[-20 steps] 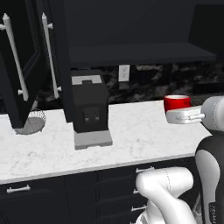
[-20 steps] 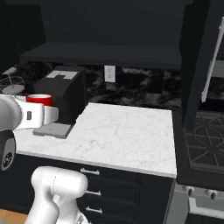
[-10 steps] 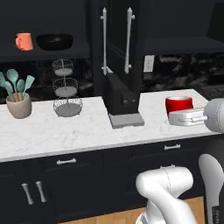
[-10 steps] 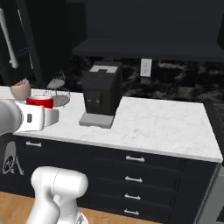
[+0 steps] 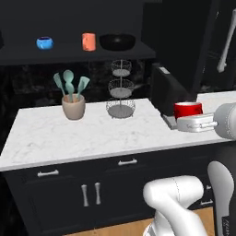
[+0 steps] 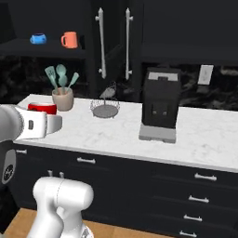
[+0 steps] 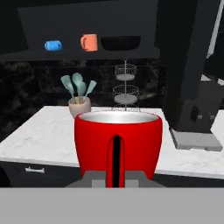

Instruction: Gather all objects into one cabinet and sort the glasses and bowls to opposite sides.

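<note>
Three items are seen on the cabinet shelf [image 5: 69, 51]: a blue mug [image 5: 44, 43], an orange mug [image 5: 89, 41] and a black bowl [image 5: 117, 42]. A red mug [image 7: 118, 143] is held upright in the clenched gripper [image 5: 196, 123], above the counter [image 5: 78, 133] edge near the coffee machine [image 6: 160, 103].

crock with spatulas [image 5: 73, 105] | wire basket [image 5: 120, 90] | coffee machine [image 6: 160, 106] on counter [image 5: 83, 136]
</note>
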